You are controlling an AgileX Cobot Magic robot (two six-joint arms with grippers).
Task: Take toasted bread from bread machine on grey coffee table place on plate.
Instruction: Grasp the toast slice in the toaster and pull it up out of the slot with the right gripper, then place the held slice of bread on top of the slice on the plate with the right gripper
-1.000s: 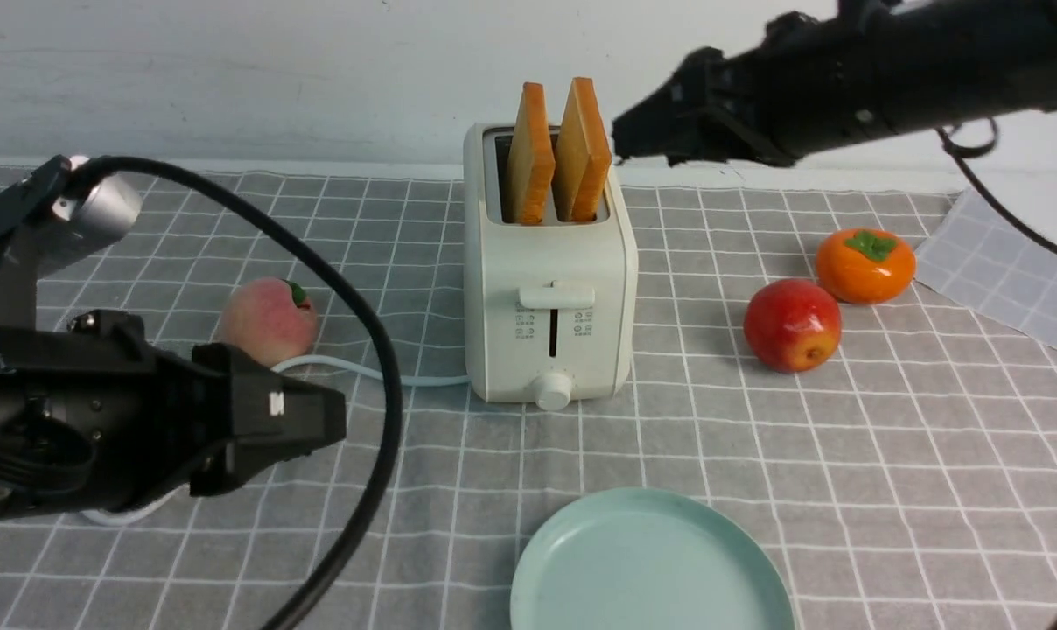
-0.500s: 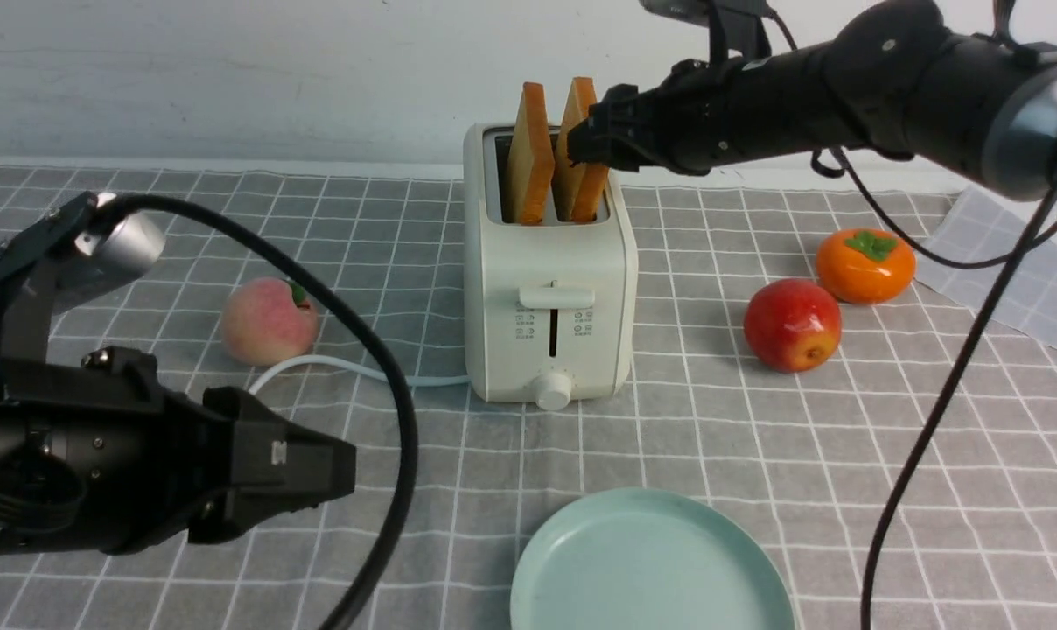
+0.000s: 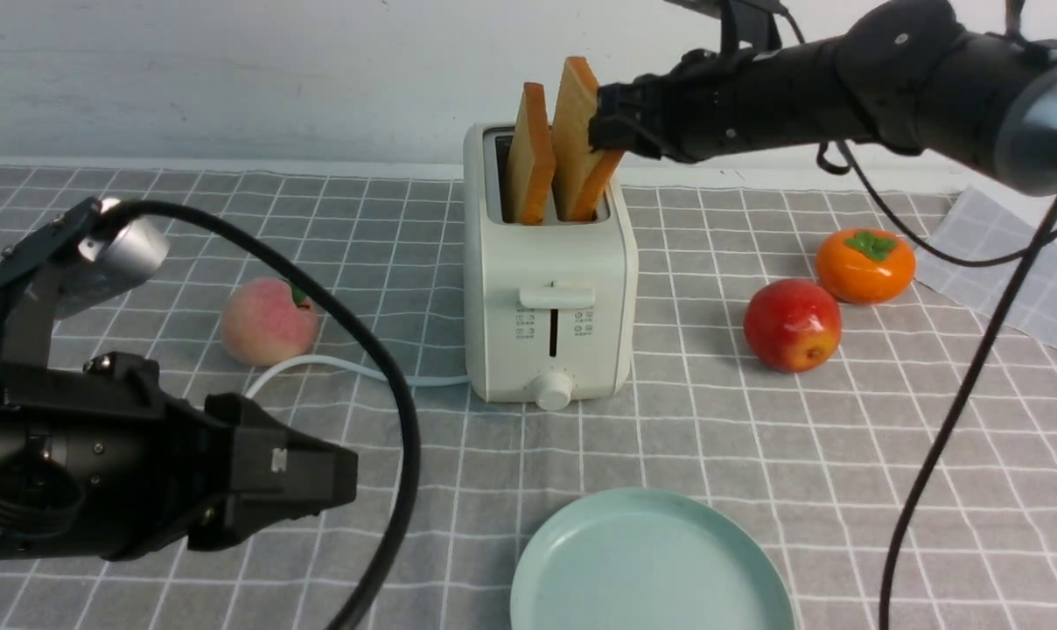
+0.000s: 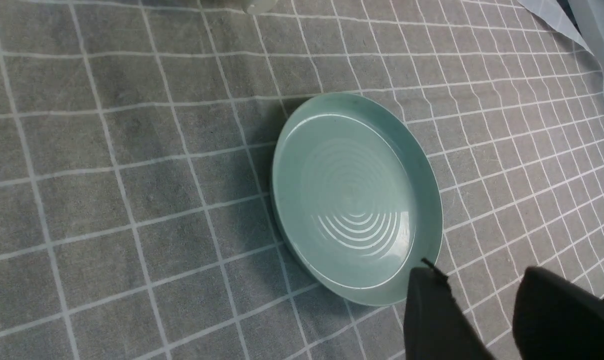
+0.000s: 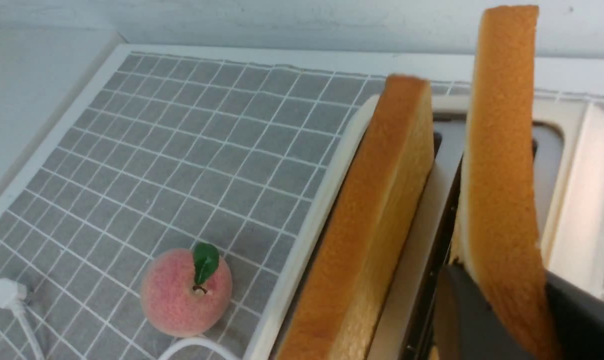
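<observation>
The cream-white bread machine [image 3: 550, 297] stands mid-table on the grey coffee table [image 3: 843, 455], with two slices of toasted bread upright in its slots. My right gripper [image 3: 603, 131] reaches in from the right and is shut on the right slice [image 3: 578, 122], which sits higher than the left slice [image 3: 528, 162] and leans slightly. In the right wrist view both fingers [image 5: 462, 310] press the faces of that slice [image 5: 502, 175]. The mint-green plate [image 3: 651, 569] lies bare at the front. My left gripper [image 4: 482, 295] hovers open beside the plate [image 4: 282, 165], holding nothing.
A peach [image 3: 268, 321] lies left of the bread machine by its white cord [image 3: 353, 372]. A red apple [image 3: 791, 324] and an orange persimmon [image 3: 865, 264] sit to the right. My left arm's thick black cable [image 3: 388, 376] arcs over the front left.
My right gripper came in from the right, closed on the right slice and raised it a little in its slot. The left arm has barely shifted.
</observation>
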